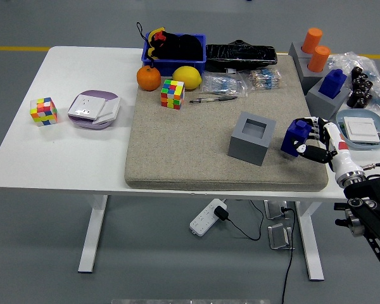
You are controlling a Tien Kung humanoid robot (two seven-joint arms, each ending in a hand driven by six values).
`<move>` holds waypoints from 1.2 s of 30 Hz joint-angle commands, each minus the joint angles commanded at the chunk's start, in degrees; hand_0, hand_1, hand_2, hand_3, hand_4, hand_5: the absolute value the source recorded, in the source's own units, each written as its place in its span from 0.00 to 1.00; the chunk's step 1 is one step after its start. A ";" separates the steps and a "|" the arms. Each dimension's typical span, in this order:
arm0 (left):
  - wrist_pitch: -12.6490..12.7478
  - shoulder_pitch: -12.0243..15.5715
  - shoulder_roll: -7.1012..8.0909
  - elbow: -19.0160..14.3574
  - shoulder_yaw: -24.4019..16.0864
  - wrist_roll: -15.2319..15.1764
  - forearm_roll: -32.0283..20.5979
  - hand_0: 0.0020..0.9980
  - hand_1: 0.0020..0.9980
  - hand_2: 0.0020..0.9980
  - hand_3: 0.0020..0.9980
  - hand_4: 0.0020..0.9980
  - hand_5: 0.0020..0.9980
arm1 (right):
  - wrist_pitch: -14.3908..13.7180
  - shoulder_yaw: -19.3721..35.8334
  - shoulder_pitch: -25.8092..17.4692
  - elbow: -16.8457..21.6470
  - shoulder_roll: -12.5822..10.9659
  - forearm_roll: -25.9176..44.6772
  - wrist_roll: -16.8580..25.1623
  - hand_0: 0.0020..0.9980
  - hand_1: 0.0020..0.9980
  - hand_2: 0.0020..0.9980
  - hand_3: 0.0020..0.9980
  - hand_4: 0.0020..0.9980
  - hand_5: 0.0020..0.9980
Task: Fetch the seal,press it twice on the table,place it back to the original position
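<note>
My right hand (307,144) comes in from the lower right and is shut on a blue seal (295,137). It holds the seal just above the felt mat (196,152), right of the grey square holder (252,137), whose top recess is empty. A second blue seal (333,82) stands in another grey holder (326,96) at the right edge. The left arm is out of view.
A Rubik's cube (172,94), an orange (148,78), a lemon (186,76), a pen (213,99) and a blue bin (174,56) lie at the mat's back. Two orange cylinders (315,49) stand back right. A light blue dish (362,130) lies beside my hand. Another cube (43,111) and a purple dish of white boxes sit on the left.
</note>
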 joint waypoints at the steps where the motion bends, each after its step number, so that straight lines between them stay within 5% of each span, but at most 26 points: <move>1: 0.00 0.00 0.01 0.01 0.01 0.01 0.00 0.72 0.70 0.69 0.73 0.64 0.23 | -0.04 0.46 0.07 0.75 -0.10 -0.27 -0.09 0.59 0.46 0.46 0.50 0.62 0.00; 8: 0.03 0.08 0.09 0.01 -0.10 -0.01 -0.01 0.72 0.70 0.69 0.73 0.64 0.23 | -0.31 3.37 1.20 7.96 -1.03 -2.49 -0.97 0.59 0.46 0.46 0.50 0.62 0.00; 15: 0.02 0.03 0.12 0.02 -0.07 0.01 -0.03 0.72 0.70 0.69 0.73 0.64 0.23 | 0.14 -0.18 2.32 11.89 -1.06 -2.24 -1.69 0.59 0.46 0.46 0.50 0.63 0.00; 36: -0.05 -0.10 0.32 -0.03 0.48 0.04 -0.17 0.72 0.70 0.69 0.73 0.64 0.23 | 0.71 -11.19 7.85 4.25 0.20 3.10 -0.94 0.59 0.46 0.46 0.50 0.63 0.00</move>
